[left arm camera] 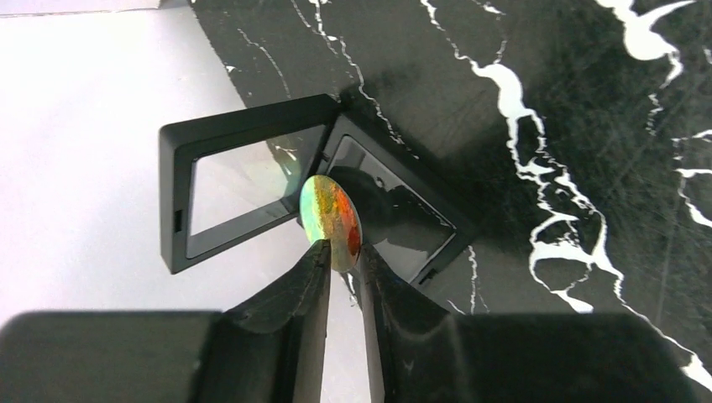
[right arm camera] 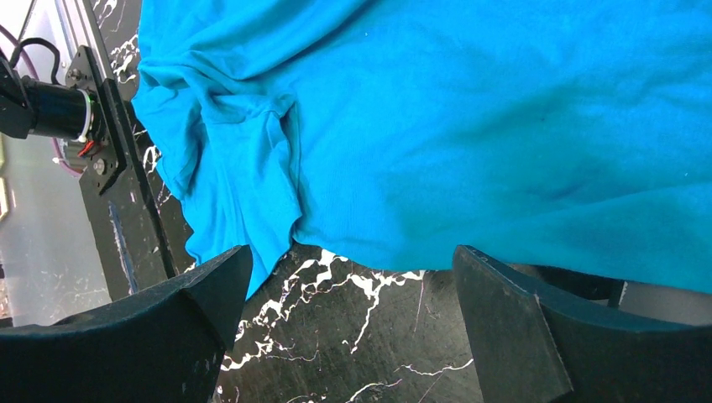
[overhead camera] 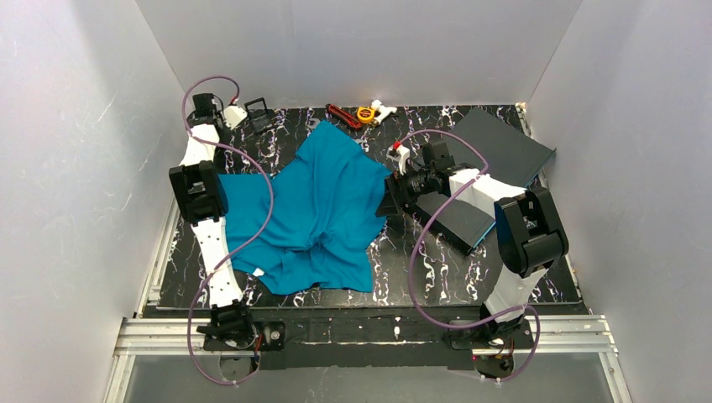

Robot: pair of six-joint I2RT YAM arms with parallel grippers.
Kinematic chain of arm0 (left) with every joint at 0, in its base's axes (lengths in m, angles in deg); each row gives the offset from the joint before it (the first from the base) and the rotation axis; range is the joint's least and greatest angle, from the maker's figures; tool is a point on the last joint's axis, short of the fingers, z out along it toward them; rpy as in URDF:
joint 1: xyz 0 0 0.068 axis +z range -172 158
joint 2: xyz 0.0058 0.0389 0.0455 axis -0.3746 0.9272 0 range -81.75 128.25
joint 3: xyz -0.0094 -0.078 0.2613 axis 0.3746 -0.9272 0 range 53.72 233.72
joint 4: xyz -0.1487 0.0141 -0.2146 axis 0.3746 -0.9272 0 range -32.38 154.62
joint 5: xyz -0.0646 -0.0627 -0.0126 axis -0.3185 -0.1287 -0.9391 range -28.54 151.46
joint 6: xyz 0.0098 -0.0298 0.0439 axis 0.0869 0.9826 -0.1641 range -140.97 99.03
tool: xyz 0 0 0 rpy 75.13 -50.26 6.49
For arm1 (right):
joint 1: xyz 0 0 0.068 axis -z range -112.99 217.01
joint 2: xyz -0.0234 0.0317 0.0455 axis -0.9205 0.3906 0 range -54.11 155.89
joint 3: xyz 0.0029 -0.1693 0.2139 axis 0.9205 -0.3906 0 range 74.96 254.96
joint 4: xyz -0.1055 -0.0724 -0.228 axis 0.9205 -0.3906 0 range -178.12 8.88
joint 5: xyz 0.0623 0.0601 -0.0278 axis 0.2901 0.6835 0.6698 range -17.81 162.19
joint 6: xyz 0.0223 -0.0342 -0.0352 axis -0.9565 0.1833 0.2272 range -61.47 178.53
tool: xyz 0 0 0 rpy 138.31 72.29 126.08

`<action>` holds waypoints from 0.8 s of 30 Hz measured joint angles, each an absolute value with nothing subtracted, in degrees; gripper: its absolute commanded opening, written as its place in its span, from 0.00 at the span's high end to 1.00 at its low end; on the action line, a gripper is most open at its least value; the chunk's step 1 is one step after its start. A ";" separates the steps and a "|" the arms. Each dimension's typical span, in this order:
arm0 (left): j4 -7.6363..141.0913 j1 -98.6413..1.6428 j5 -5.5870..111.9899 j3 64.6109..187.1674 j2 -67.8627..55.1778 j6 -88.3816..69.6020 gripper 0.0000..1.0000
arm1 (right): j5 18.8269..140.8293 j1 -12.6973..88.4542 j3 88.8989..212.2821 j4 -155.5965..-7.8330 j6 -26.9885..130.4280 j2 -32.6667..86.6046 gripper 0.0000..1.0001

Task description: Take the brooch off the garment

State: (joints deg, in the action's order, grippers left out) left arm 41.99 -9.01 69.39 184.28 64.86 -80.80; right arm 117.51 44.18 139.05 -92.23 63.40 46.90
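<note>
Left gripper pinches iridescent oval brooch edge-on, to the left of open black hinged display box; right gripper gapes empty beside teal cloth T-shirt.

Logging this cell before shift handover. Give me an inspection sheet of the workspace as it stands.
Surface: black white-veined table.
Job's things: brooch off the teal garment, held to the left of an open black display case.
Clutter: dark grey boards at right; tape measure and red-black tool at the far edge.
Grippers: left gripper shut on the brooch; right gripper open at the garment's edge.
Cables: purple cables loop along both arms.
Surroundings: plain white walls.
</note>
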 measured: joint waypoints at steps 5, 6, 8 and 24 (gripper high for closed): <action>39.67 -9.01 68.31 184.28 64.86 -80.10 0.67 | 117.79 44.18 139.05 -92.26 63.38 46.92 0.02; 39.24 -9.01 68.10 184.28 64.83 -79.84 0.64 | 117.79 44.18 139.05 -92.23 63.38 46.92 0.02; 38.76 -9.12 67.86 184.28 64.77 -79.43 0.58 | 117.81 44.18 139.05 -92.23 63.38 46.92 0.02; 29.95 -10.12 59.86 178.71 48.94 -71.97 0.32 | 118.49 44.18 138.88 -92.10 63.22 46.16 0.02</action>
